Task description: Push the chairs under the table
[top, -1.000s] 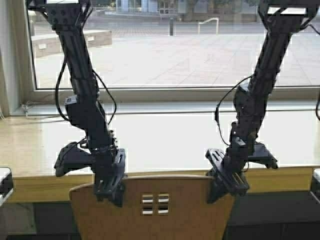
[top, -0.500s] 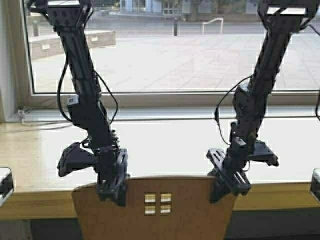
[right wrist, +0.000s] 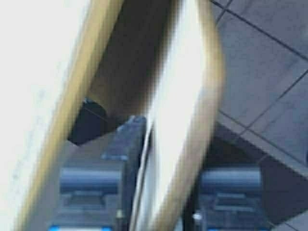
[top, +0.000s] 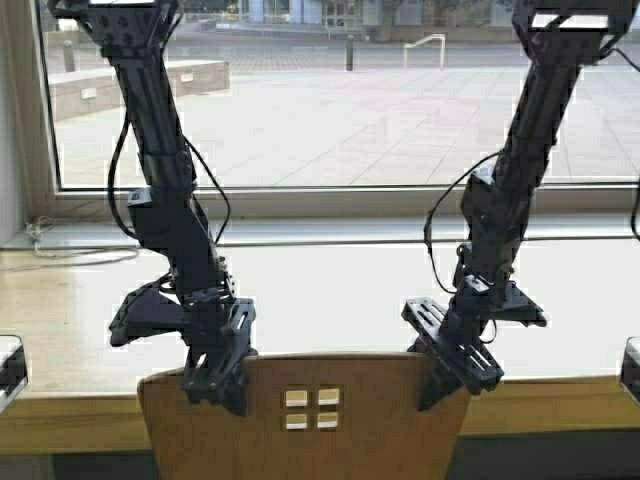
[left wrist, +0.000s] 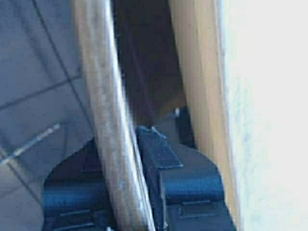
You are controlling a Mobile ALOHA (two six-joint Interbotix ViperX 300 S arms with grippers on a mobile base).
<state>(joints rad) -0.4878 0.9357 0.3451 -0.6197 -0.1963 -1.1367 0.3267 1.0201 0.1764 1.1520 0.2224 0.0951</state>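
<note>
One light tan chair [top: 310,430] stands right in front of me, its curved back with four small square cutouts against the thick yellowish front edge of the table [top: 560,405]. My left gripper [top: 215,385] is opening around the left part of the back's top rim, and my right gripper [top: 445,375] is opening around the right part. In the left wrist view the rim [left wrist: 108,120] runs between the jaws of the left gripper [left wrist: 120,144], close to the table edge [left wrist: 197,72]. The right wrist view shows the same rim [right wrist: 187,120] inside the right gripper [right wrist: 178,159].
A big window fills the wall behind the table. A cable [top: 60,250] lies on the sill at the left. Dark objects sit at the left [top: 8,365] and right [top: 632,365] borders. Grey tiled floor [right wrist: 269,72] lies below the chair.
The robot has driven forward: the window and the table have slid down and nearer in the high view. The chair has gone along in both grippers, and the dark gap under the table edge has shrunk.
</note>
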